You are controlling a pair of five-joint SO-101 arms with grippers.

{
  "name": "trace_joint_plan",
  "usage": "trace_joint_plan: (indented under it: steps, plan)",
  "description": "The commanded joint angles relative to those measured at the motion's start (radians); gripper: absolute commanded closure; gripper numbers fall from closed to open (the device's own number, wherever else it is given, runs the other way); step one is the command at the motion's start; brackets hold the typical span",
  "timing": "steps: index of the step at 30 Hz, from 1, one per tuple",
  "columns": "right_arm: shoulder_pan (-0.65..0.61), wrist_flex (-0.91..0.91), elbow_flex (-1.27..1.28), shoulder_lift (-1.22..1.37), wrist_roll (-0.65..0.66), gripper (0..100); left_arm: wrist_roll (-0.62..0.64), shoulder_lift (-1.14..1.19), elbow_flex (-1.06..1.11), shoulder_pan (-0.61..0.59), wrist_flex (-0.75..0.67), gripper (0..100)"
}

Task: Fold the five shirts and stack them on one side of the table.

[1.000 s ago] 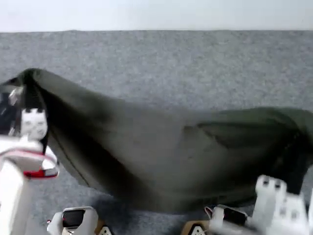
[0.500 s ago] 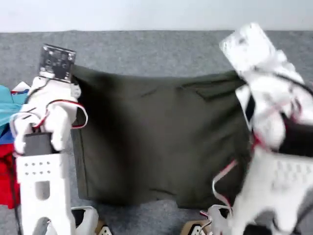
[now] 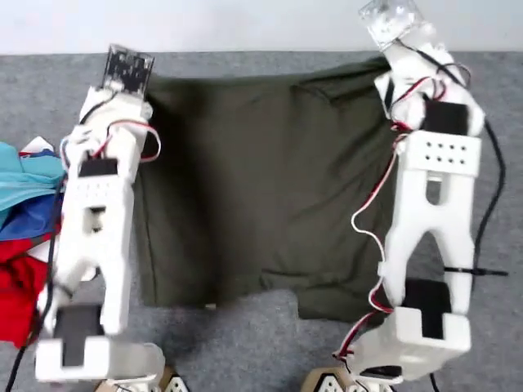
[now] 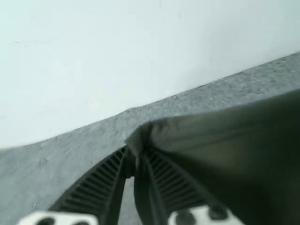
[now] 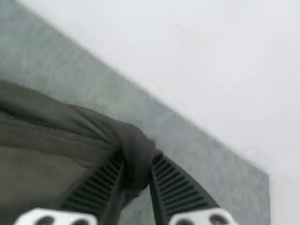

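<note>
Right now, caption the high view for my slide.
Left hand and right hand grip the far corners of the olive shirt.

Matt cloth shirt, nubby table

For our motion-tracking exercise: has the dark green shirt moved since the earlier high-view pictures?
Yes. The dark green shirt has shifted toward the table's far edge, its corners pinched in the left gripper and right gripper.

Grey, speckled counter with a felt-like surface, stretching from left to right and from the near edge to the far side. Behind it a plain white wall, meeting the counter's far edge in one straight, level line.
</note>
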Motion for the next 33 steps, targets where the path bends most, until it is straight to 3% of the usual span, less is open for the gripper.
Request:
trace_joint_plan:
  steps: [1,7,13,21,33]
  plan:
    - [-0.021,-0.168,-0.014,-0.008,-0.006,98.8,-0.009,0.114,-0.219,0.002,-0.025,99]
    - [-0.050,-0.321,-0.014,0.001,-0.005,98.8,-0.011,0.258,-0.441,0.029,-0.023,99]
    - [-0.047,-0.285,-0.012,0.036,0.046,98.8,-0.014,0.318,-0.529,0.083,0.066,99]
    - [-0.038,0.108,-0.009,0.047,0.077,98.8,-0.025,0.319,-0.530,0.101,0.450,99]
    - [-0.024,0.647,-0.011,-0.024,0.078,98.7,-0.368,0.322,-0.533,0.092,1.028,99]
